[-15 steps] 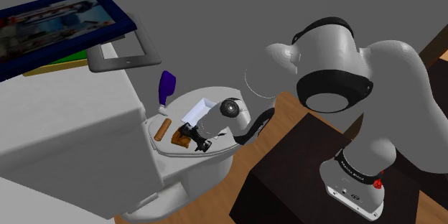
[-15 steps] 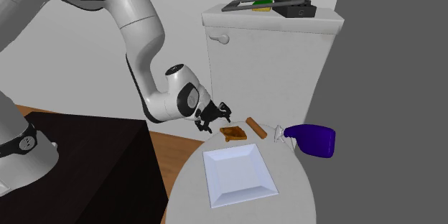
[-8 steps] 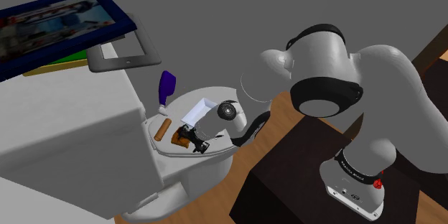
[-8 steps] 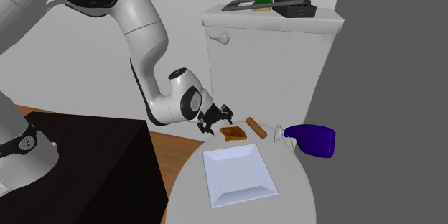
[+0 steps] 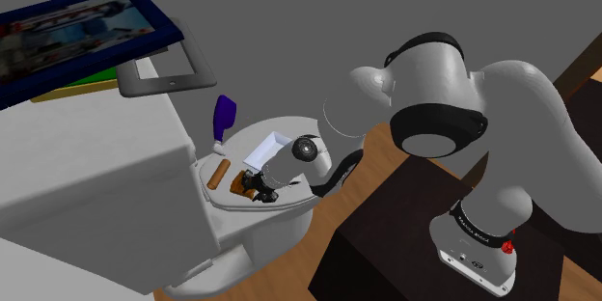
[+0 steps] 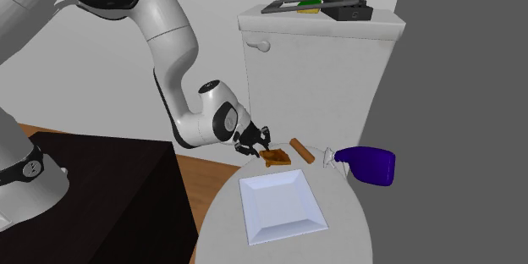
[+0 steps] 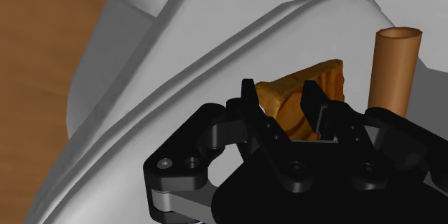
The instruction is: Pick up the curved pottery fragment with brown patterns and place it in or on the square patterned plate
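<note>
One white arm with dark joints (image 6: 169,42) reaches in from the second exterior view's left, above the black box stand (image 6: 101,195).

Moving rightwards in that view, we note four things along the back of the white round toilet lid (image 6: 355,233):
- the all-black two-finger gripper (image 6: 256,143)
- the curved brown-patterned pottery fragment (image 6: 276,157)
- a short brown cylinder (image 6: 301,150)
- a purple spray bottle with a white nozzle (image 6: 370,166), lying on its side

The gripper sits low at the fragment's left end. The cylinder lies just beside the fragment, and the bottle is near it, at the lid's right edge. Nearer the camera we see the plain white square plate (image 6: 282,206) flat on the lid. The fragment lies apart from the plate, just past its far edge. Behind the row stands the white toilet tank (image 6: 317,59).

Wrist view: the fingers (image 7: 249,100) are spread and unclenched, one on each side of one end of the fragment (image 7: 286,106), which rests on the lid. We cannot tell whether either pad touches it. The cylinder (image 7: 395,61) lies just past the fragment's other end.

Shoulder view: the gripper (image 5: 257,191) is right at the fragment (image 5: 240,186), with the plate (image 5: 262,148) close beside the hand.
</note>
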You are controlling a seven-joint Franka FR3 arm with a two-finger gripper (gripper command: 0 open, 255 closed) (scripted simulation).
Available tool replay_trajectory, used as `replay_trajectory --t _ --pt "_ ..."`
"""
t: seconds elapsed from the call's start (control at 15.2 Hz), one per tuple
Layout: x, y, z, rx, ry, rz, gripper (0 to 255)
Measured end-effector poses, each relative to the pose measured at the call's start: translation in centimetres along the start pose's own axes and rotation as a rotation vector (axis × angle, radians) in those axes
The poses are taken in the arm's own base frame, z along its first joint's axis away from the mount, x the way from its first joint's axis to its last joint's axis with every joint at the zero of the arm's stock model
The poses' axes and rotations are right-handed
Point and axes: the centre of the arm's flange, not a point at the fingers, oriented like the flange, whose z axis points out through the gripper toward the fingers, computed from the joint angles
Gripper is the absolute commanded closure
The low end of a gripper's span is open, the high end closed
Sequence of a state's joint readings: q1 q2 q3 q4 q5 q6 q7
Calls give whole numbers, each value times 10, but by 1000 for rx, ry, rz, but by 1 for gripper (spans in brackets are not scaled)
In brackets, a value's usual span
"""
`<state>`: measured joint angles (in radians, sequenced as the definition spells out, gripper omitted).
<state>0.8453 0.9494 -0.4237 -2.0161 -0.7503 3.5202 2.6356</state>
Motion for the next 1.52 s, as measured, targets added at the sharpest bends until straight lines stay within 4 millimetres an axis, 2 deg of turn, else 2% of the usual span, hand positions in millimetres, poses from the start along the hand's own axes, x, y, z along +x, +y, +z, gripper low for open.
replay_trajectory --t 0.4,0.53,1.52 --pt "0 0 0 0 0 0 255" --pt "-1 -3 -5 0 0 0 255" --pt "-5 -38 -74 -1 0 1 255"
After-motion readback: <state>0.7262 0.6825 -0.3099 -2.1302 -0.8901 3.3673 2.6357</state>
